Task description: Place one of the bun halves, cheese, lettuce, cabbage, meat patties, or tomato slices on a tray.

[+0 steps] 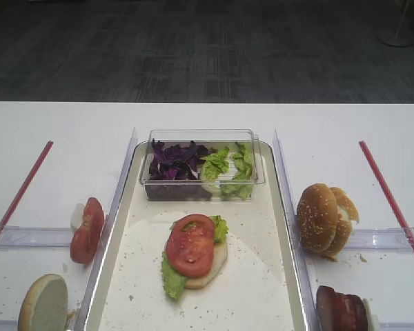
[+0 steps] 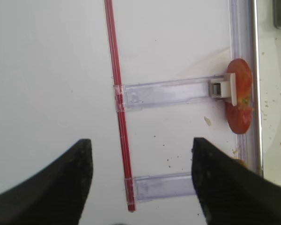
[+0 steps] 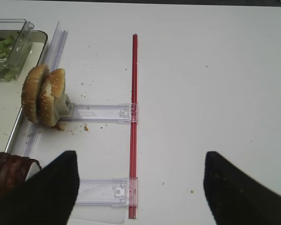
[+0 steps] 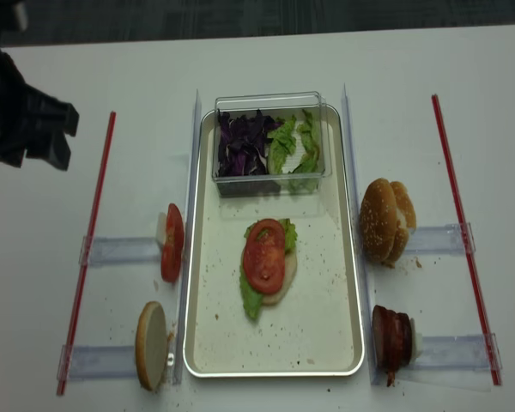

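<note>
On the silvery tray (image 1: 255,276) lies a bun half (image 1: 218,263) topped with lettuce (image 1: 171,277) and a tomato slice (image 1: 191,244). Left of the tray, more tomato slices (image 1: 87,229) stand on edge, with a bun half (image 1: 43,303) nearer the front. Right of it stand two bun halves (image 1: 324,218) and the meat patties (image 1: 341,308). Cabbage (image 1: 174,162) and lettuce (image 1: 231,165) fill a clear box. My left gripper (image 2: 139,143) hovers open and empty over the white table, left of the tomato slices (image 2: 239,96). My right gripper (image 3: 140,154) is open and empty, right of the buns (image 3: 42,96).
The clear plastic box (image 1: 201,165) sits at the tray's far end. Red strips (image 1: 21,189) (image 1: 390,196) and clear plastic holders (image 2: 164,92) (image 3: 100,112) flank the tray. My dark left arm (image 4: 26,116) hangs over the table's far left.
</note>
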Controlling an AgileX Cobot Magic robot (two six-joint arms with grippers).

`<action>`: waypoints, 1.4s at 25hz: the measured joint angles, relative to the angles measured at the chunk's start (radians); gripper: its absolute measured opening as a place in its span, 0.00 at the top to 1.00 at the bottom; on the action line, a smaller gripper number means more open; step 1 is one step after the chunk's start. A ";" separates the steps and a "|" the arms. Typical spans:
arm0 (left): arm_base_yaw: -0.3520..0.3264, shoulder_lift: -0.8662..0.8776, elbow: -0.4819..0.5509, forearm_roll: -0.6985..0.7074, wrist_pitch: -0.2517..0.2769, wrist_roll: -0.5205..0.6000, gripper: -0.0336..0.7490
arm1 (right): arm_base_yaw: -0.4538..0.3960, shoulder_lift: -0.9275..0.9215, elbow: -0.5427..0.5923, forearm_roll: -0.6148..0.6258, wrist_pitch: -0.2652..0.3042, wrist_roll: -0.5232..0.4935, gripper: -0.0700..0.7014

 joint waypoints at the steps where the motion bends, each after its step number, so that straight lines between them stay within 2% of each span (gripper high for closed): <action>1: 0.000 -0.029 0.018 0.000 0.000 0.000 0.42 | 0.000 0.000 0.000 0.000 0.000 0.000 0.17; 11: 0.000 -0.411 0.252 0.000 0.006 0.000 0.42 | 0.000 0.000 0.000 0.000 0.000 0.000 0.17; 26: 0.000 -0.901 0.618 -0.006 -0.035 -0.015 0.42 | 0.000 0.000 0.000 0.000 0.000 0.000 0.17; 35: 0.000 -1.128 0.713 -0.039 -0.045 -0.018 0.42 | 0.000 0.000 0.000 0.000 0.000 0.000 0.17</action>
